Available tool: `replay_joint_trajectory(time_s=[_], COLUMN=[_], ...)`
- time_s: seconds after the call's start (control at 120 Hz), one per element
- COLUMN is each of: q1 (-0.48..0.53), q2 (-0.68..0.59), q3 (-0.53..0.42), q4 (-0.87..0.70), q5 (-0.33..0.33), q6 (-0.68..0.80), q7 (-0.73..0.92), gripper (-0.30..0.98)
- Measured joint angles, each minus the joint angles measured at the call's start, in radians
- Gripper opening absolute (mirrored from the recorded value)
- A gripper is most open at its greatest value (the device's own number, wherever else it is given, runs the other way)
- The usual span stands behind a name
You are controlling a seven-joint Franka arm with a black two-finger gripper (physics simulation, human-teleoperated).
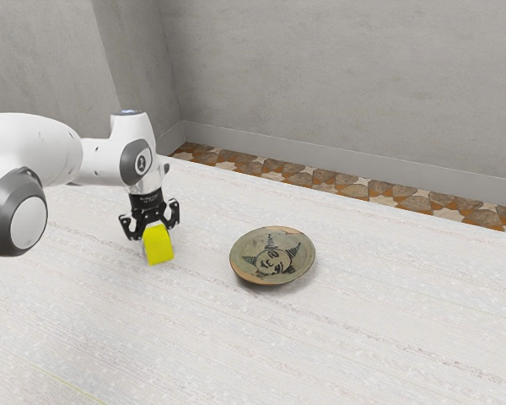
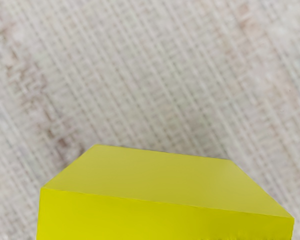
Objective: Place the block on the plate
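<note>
Exterior view: black gripper [image 1: 154, 229] at the end of the white arm [image 1: 105, 160], pointing down over the pale table [image 1: 363, 337]. Yellow block [image 1: 158, 245] directly under the gripper, right up against it in this view, its lower part hanging out below. Gripper state: cannot tell whether it is grasping the block or only placed around it; opening width not readable. Block upright; whether its underside touches the table, cannot tell.

Wrist view: block large and close beneath the gripper, one bright yellow face and one paler face visible, with the table's streaked, woven-looking surface beyond.

Plate [image 1: 272, 253]: near the gripper, toward the exterior view's right and apart from the block. Round, greenish with brown at the rim, dark figures on its face. Block not on plate.
</note>
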Motion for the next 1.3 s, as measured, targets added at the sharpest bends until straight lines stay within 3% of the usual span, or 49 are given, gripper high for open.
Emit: replay_joint_trajectory(time_s=[0.217,0.492,0.75,1.133,1.3], q1=[-0.023,-0.247,-0.364,-0.38,-0.377], q2=[-0.029,-0.077,-0.054,0.058,0.066], q3=[0.0,-0.001,-0.002,-0.011,-0.012], q4=[0.031,0.093,0.096,0.213,0.222], q5=[0.008,0.012,0.006,-0.006,-0.011], q6=[-0.008,-0.033,-0.033,-0.035,-0.035], q7=[-0.014,-0.027,-0.037,-0.046,-0.044], gripper=[0.39,0.37,0.37,0.37,0.53])
